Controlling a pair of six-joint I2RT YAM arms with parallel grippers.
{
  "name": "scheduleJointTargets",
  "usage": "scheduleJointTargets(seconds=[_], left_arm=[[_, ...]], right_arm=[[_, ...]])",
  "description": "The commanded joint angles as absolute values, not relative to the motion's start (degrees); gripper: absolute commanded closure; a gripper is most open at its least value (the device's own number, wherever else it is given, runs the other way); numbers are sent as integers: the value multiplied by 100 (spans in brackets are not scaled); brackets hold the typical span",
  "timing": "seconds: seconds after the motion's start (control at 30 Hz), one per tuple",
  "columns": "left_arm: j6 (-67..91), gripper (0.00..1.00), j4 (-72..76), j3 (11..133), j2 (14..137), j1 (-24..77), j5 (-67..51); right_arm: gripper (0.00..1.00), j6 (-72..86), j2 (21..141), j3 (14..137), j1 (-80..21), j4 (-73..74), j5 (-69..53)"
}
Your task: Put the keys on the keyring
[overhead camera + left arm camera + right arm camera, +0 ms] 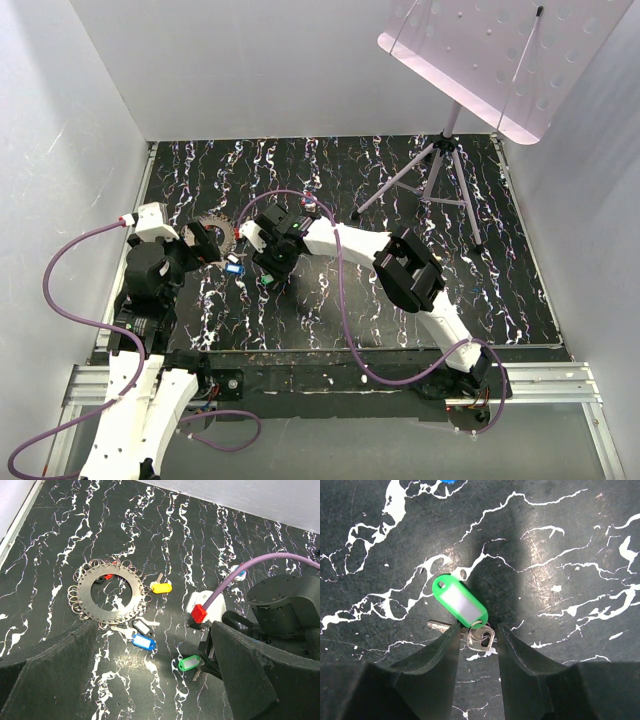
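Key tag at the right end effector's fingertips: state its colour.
The key tag is green with a white label; right wrist view shows it best.

Nothing legible anywhere: no brand, number or sign. The green plastic key tag [460, 602] has a white label window, apparently blank.
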State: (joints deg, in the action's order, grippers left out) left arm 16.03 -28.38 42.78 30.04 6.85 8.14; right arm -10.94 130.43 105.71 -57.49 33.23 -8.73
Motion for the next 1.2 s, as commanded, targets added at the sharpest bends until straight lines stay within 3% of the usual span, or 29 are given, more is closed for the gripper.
scheduleJointTargets(seconds=[0.0, 0.77, 1.03, 1.17], left_arm=[[1529, 2, -2795, 4254, 2980, 650, 809], [1529, 2, -2795, 4263, 2971, 642, 817], [1529, 2, -2795, 4254, 2971, 642, 800], [1529, 2, -2795, 4254, 2979, 650, 800]], right_arm=[[57, -1178, 13105, 10732, -5748, 3375, -826], [83, -1283, 12788, 10696, -5695, 3454, -870], [99, -1309, 12692, 10635, -5616, 3480, -1002], [99, -1301, 12621, 10582, -5572, 3480, -1203]])
